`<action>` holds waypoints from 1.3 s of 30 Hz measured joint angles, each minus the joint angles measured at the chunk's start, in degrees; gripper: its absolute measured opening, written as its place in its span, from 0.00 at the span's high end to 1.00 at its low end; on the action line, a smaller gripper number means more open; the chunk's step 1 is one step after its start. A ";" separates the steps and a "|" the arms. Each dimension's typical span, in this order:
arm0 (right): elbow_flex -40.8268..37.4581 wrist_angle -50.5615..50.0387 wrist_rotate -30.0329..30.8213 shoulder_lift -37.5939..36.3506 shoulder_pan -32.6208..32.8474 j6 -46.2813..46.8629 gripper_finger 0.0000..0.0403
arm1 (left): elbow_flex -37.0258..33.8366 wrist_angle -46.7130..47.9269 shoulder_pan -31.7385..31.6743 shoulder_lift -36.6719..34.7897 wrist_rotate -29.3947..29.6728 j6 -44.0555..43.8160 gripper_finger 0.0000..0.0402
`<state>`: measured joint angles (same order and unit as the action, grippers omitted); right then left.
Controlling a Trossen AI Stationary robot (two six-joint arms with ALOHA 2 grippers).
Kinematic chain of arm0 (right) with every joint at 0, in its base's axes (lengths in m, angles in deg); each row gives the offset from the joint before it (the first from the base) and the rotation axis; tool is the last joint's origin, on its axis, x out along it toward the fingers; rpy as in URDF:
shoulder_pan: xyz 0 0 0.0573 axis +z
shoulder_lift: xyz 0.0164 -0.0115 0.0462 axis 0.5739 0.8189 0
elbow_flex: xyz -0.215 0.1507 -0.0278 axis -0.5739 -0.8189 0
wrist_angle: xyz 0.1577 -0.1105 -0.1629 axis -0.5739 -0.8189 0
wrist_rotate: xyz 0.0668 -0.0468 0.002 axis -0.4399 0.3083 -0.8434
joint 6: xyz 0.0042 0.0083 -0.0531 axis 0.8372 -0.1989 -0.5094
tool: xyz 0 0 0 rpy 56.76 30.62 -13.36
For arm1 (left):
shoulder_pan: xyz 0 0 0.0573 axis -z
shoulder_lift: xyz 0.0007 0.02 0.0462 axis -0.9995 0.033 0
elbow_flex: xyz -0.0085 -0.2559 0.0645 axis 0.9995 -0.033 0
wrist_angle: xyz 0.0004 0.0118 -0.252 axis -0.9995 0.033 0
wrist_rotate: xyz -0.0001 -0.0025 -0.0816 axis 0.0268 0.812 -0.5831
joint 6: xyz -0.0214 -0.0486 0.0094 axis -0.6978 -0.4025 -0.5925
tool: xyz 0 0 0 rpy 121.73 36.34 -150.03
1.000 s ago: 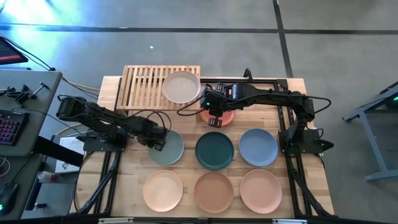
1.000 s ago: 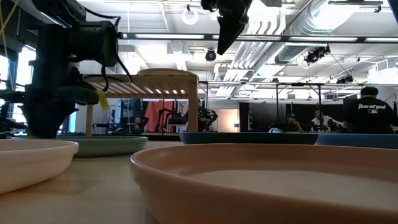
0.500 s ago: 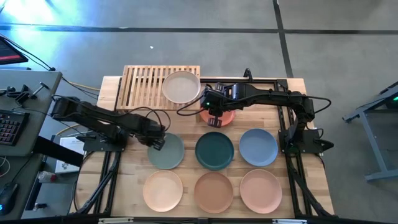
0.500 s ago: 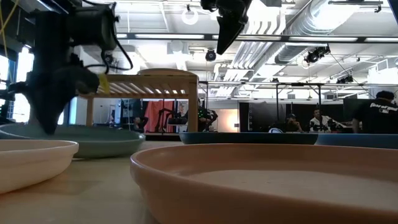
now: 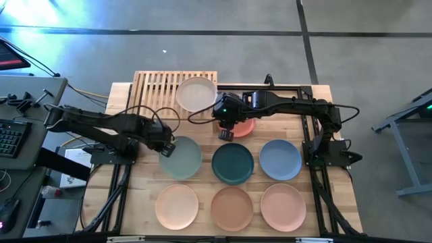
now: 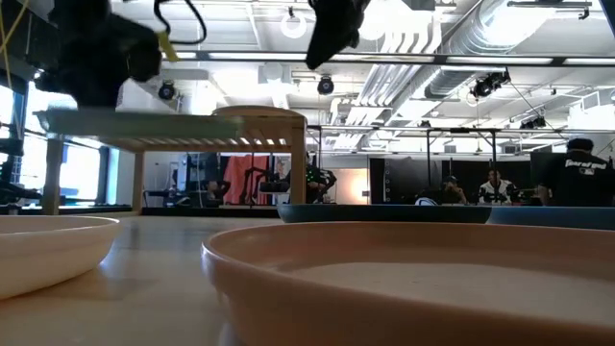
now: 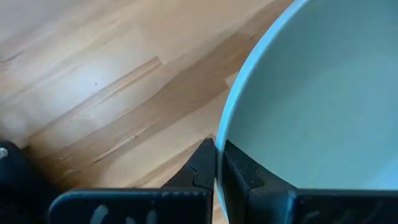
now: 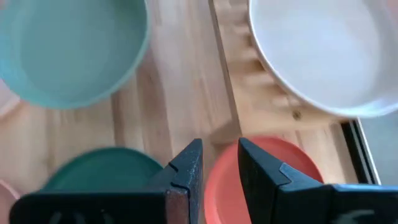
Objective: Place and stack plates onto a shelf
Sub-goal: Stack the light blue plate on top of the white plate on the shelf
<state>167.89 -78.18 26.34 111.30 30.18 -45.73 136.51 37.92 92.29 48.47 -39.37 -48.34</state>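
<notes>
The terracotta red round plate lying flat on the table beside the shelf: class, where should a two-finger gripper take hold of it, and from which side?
Grip the terracotta red round plate by its low rim, coming down from above with one finger inside and one outside. It lies flat, so nothing else offers purchase. The right gripper hangs open over that rim; the left gripper holds the sage green plate the same way.

Sage green plate [image 5: 182, 157] — terracotta red plate [image 8: 261, 180] — beige plate [image 5: 196, 93].

Shelf's [image 5: 156, 94] left half free, beige plate [image 5: 196, 94] right
</notes>
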 joint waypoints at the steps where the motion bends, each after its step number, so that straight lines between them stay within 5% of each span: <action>1: 0.00 1.09 -0.17 0.00 0.02 0.03 0.80 | 1.10 0.70 0.00 -0.10 0.31 0.28 1.00; 17: 0.00 21.12 -2.18 0.00 -0.02 -1.90 0.80 | 11.73 1.77 -4.16 0.91 16.72 8.33 1.00; 39: 0.00 15.98 8.48 0.00 -0.04 2.15 0.80 | 18.98 0.41 -12.25 1.87 22.29 21.11 1.00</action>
<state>167.89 -62.20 34.82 111.30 30.14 -43.58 155.49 38.34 80.05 50.34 -17.08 -27.23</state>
